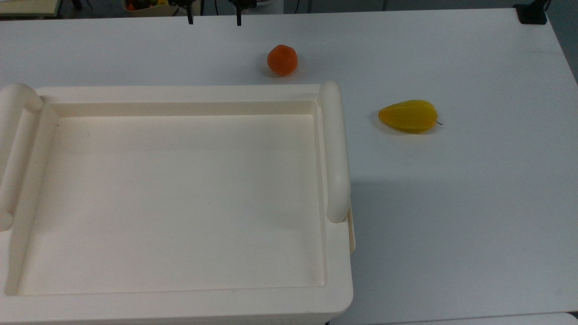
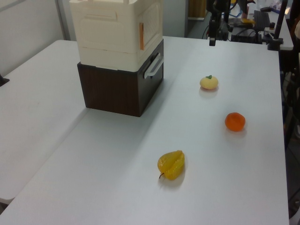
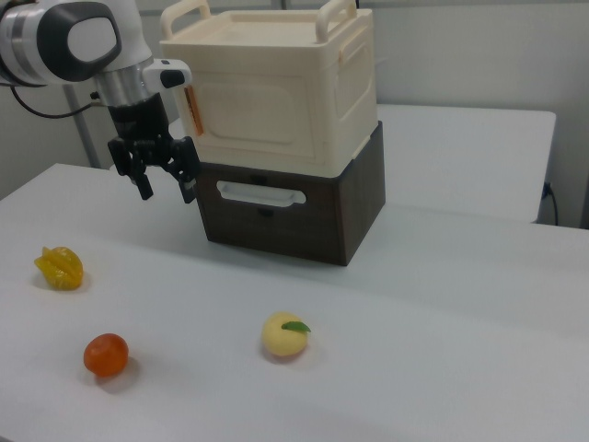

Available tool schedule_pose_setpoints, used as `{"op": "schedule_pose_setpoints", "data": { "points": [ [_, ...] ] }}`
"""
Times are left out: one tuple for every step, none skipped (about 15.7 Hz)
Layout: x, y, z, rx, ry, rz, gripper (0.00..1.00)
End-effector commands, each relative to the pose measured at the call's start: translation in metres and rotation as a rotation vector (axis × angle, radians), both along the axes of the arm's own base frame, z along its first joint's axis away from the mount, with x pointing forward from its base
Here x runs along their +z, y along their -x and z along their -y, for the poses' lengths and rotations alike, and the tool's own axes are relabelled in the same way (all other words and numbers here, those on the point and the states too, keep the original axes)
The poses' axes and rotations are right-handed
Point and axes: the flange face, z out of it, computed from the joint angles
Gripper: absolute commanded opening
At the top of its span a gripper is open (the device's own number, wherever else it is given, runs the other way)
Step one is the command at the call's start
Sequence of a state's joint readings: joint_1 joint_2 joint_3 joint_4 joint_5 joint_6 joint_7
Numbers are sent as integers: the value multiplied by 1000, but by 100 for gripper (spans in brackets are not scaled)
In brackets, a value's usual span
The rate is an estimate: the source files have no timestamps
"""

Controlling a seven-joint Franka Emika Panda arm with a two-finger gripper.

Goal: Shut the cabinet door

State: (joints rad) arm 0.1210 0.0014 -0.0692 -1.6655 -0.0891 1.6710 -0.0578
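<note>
Cream-white, thin and orange-edged, the cabinet door [image 3: 256,112] lies nearly flush in the cabinet [image 3: 276,87] front atop a dark drawer box [image 3: 285,207], while the gripper [image 3: 167,191], fingers spread apart, hangs near the right view's left, its wrist cut off in the top view.

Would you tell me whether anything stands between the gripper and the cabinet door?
Nothing visible does. In the right view the open gripper hangs just off the left edge of the cabinet door, with only air between them. The orange, the yellow fruit and the pale fruit lie lower, on the table.
</note>
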Motion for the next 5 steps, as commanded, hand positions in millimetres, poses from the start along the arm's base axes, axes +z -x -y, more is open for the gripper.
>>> {"op": "schedule_pose_setpoints", "data": {
  "points": [
    [10, 11, 5, 1, -1, -2, 100],
    [11, 11, 6, -2, -1, 1, 100],
    [13, 11, 9, -7, -3, 4, 100],
    [14, 11, 14, -16, -3, 6, 100],
    [14, 11, 16, -21, -4, 6, 100]
  ]
}}
